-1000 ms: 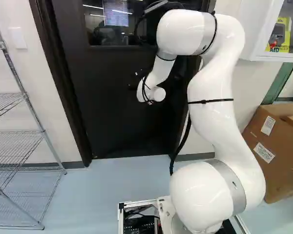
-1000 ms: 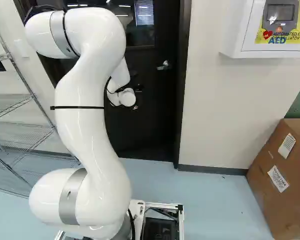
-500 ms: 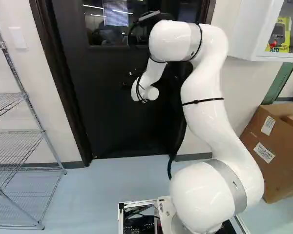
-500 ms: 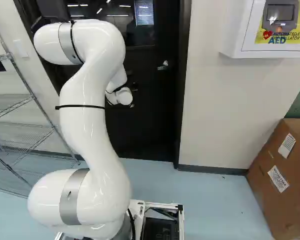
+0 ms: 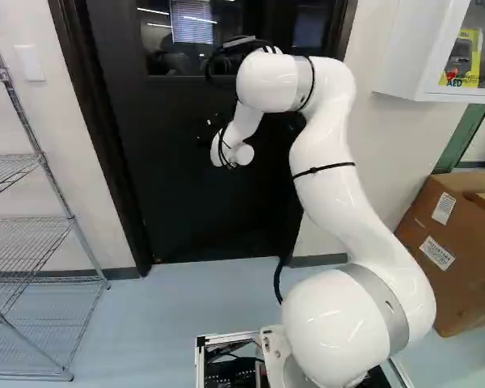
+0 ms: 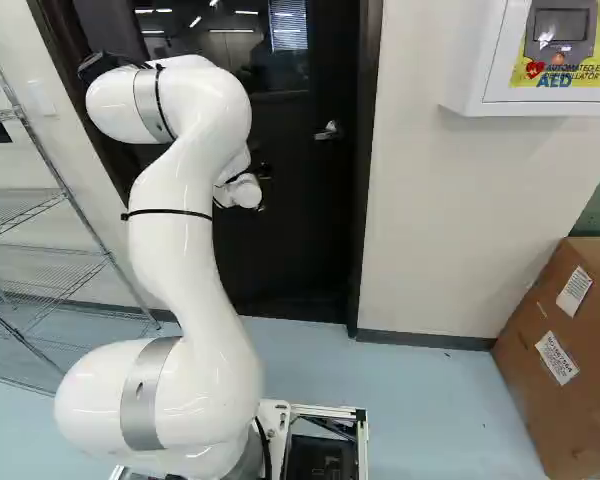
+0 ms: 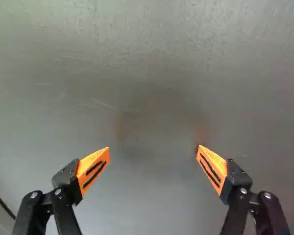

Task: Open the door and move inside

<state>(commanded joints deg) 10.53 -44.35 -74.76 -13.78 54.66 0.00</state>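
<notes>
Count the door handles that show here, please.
1. The silver handle is on the dark door, near the door's right edge in the right base view. The white arm covers part of the door, so another may be hidden.

The black door [image 5: 178, 202] blocks the way ahead of the claw [image 6: 265, 171]; between its spread fingers [image 7: 94, 169] lies free room.
</notes>
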